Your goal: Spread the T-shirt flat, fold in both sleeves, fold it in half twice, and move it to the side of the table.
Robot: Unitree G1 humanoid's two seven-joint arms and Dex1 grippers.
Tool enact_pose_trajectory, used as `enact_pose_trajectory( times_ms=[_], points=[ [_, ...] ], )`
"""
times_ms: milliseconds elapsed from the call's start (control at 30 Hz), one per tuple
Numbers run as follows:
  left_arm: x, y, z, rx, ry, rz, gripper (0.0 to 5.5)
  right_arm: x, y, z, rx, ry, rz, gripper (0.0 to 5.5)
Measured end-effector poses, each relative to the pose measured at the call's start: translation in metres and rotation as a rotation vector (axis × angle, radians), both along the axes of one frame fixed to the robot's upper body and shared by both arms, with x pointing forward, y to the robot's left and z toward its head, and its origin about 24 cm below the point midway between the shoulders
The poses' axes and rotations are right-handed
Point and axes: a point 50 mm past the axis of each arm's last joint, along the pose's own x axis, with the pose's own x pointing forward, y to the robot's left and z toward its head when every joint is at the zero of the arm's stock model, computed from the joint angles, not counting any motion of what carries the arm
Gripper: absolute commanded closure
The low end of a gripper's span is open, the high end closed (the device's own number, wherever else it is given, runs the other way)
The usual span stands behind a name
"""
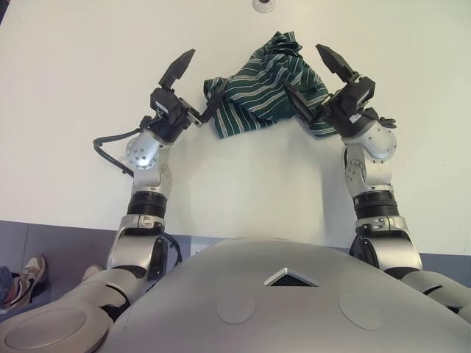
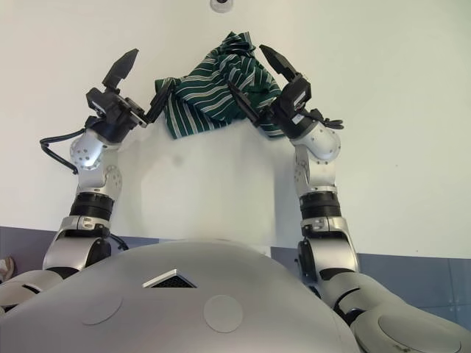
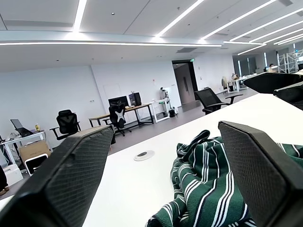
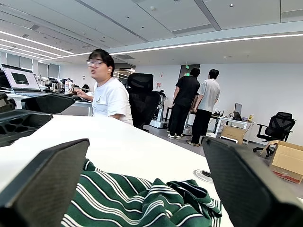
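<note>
A dark green T-shirt point(image 1: 268, 84) with thin white stripes lies crumpled in a heap on the white table point(image 1: 243, 180), toward its far middle. My left gripper point(image 1: 197, 82) stands open at the heap's left edge, its inner finger tip right by the cloth. On the other side my right gripper point(image 1: 310, 73) is open too, its inner finger lying over the heap's right part. Neither holds any cloth. The left wrist view shows the striped T-shirt point(image 3: 208, 189) between its fingers point(image 3: 258, 165); the right wrist view shows the T-shirt point(image 4: 142, 201) low between its own.
A round cable grommet point(image 1: 262, 4) sits in the table beyond the heap. Bare tabletop stretches to both sides and toward me. A black cable point(image 1: 110, 147) loops by my left forearm. Office chairs and desks stand behind the table.
</note>
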Motion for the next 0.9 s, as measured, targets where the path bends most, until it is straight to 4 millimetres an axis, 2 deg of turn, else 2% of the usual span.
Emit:
enact_pose_trajectory(
  times_ms=[67, 133, 200, 267, 400, 467, 567, 667, 800, 900],
  points=[
    [-0.009, -0.001, 0.005, -0.03, -0.017, -0.068, 1.45, 0.0, -0.005, 0.001, -0.01, -0.005, -0.011, 1.13],
    [-0.018, -0.003, 0.003, -0.006, -0.022, -0.126, 1.45, 0.003, -0.022, 0.004, -0.047, -0.022, -0.068, 1.13],
    [-0.025, -0.008, -0.009, 0.125, -0.01, -0.171, 1.45, 0.008, -0.045, 0.009, -0.123, -0.044, -0.157, 1.13],
    [-0.03, -0.014, -0.02, 0.265, -0.01, -0.204, 1.45, 0.009, -0.053, 0.008, -0.224, -0.062, -0.198, 1.13],
    [-0.023, -0.015, -0.036, 0.581, -0.05, -0.236, 1.45, 0.007, -0.071, 0.007, -0.395, -0.094, -0.245, 1.13],
    [-0.018, -0.013, -0.04, 0.627, -0.058, -0.194, 1.45, 0.006, -0.078, 0.008, -0.463, -0.102, -0.25, 1.13],
    [-0.005, 0.0, -0.03, 0.513, -0.057, -0.046, 1.45, 0.001, -0.09, -0.006, -0.613, -0.053, -0.242, 1.13],
    [-0.001, 0.008, -0.02, 0.367, -0.053, 0.02, 1.45, -0.001, -0.094, -0.016, -0.705, -0.02, -0.235, 1.13],
    [-0.012, 0.007, -0.014, 0.207, -0.025, -0.037, 1.45, 0.001, -0.097, -0.028, -0.81, 0.009, -0.242, 1.13],
    [-0.02, 0.007, -0.006, 0.115, -0.02, -0.12, 1.45, 0.014, -0.087, -0.031, -0.87, -0.017, -0.235, 1.13]
  ],
)
